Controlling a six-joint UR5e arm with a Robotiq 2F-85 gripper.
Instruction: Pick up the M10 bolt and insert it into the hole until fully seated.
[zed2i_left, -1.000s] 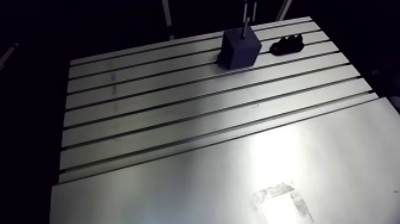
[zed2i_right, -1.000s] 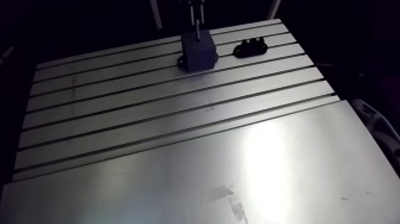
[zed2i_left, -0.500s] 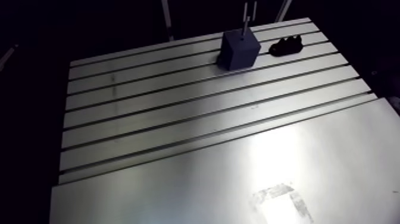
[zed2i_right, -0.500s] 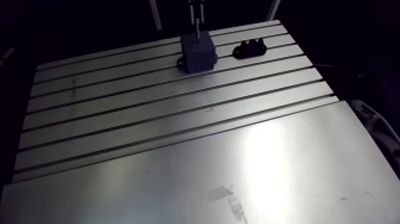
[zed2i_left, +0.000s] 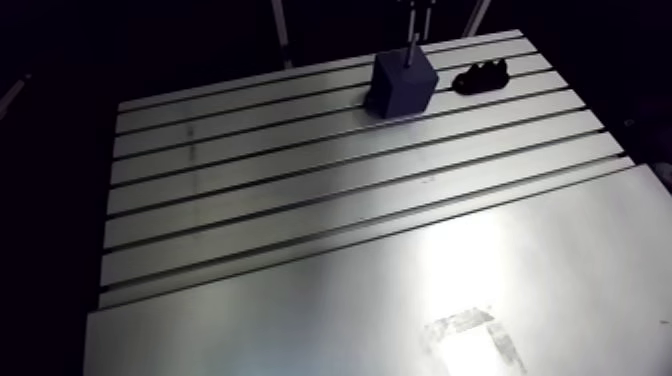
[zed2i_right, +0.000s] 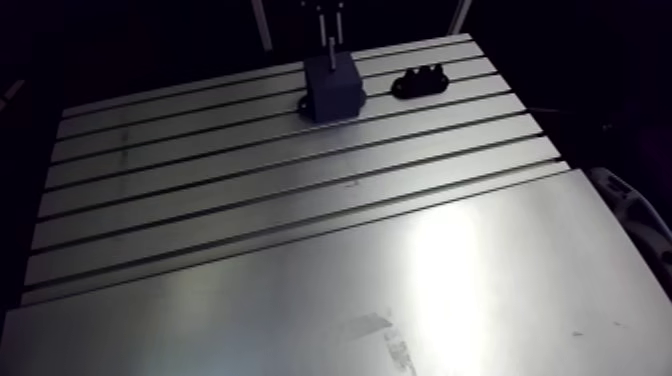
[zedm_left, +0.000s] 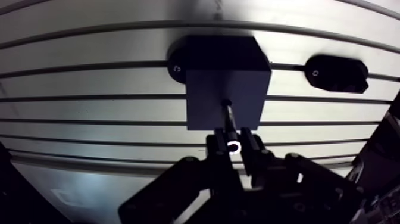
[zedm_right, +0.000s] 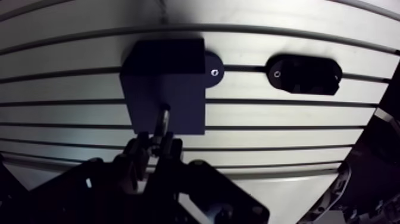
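Slotted table (zedm_left: 89, 77) carries dark block (zedm_left: 208, 89) just ahead of jaws. Gripper (zedm_left: 234, 145) clamps M10 bolt (zedm_left: 229, 121) between jaws, tip at hole (zedm_left: 225, 102) in block top. Insertion in hand; next needs straight, aligned push until head seats.

Very little has moved. In the arm view the gripper (zedm_left: 233, 142), at the 12 o'clock side of the block (zed2i_right: 335, 92), has come down slightly. Its dark body now shows just under the view's top edge, where earlier only the two thin pale fingers reached in. The bolt (zed2i_right: 330, 50) between them has gone down with it, and the stretch of shank standing clear above the block's top face looks a little shorter than before. The descent is small, a slight step from each picture to the next. How far the tip has entered the hole cannot be told.
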